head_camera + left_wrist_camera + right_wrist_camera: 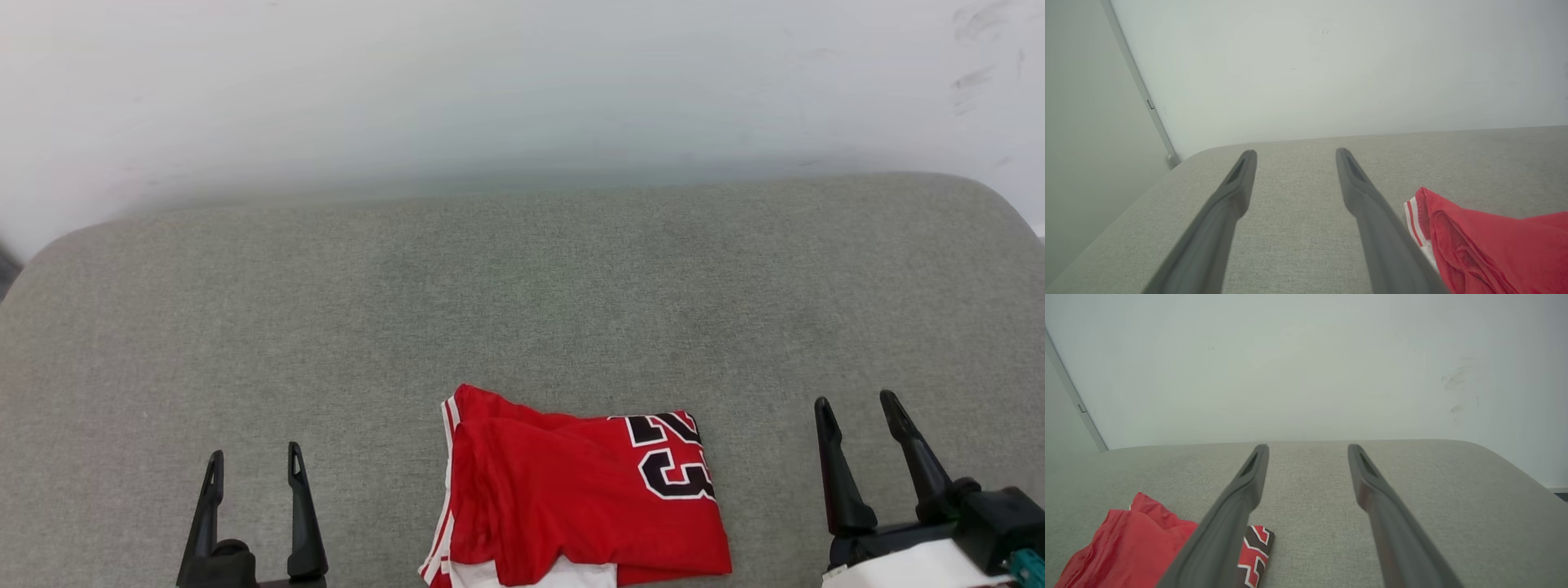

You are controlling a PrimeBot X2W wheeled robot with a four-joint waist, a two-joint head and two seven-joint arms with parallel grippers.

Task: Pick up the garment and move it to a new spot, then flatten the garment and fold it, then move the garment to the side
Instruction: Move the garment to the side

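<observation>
Your jersey (571, 490) lies bunched on the grey cushion (522, 310), on the side nearest you, between your two hands and touching neither. The black "23" shows at its right end (a strip of white fabric peeks out underneath). Your left hand (255, 451) is spread and empty. Your right hand (855, 398) is spread too, holding nothing.

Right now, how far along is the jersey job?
Not begun, apparently: the garment lies as a rough, creased multi-layer bunch on the grey surface, so folding is still to come. In hand: nothing; left gripper and right gripper are open, clear of it. Left: picking it up and moving it to a new spot, flattening it, folding it, then moving it aside; it sits centred between them.
</observation>
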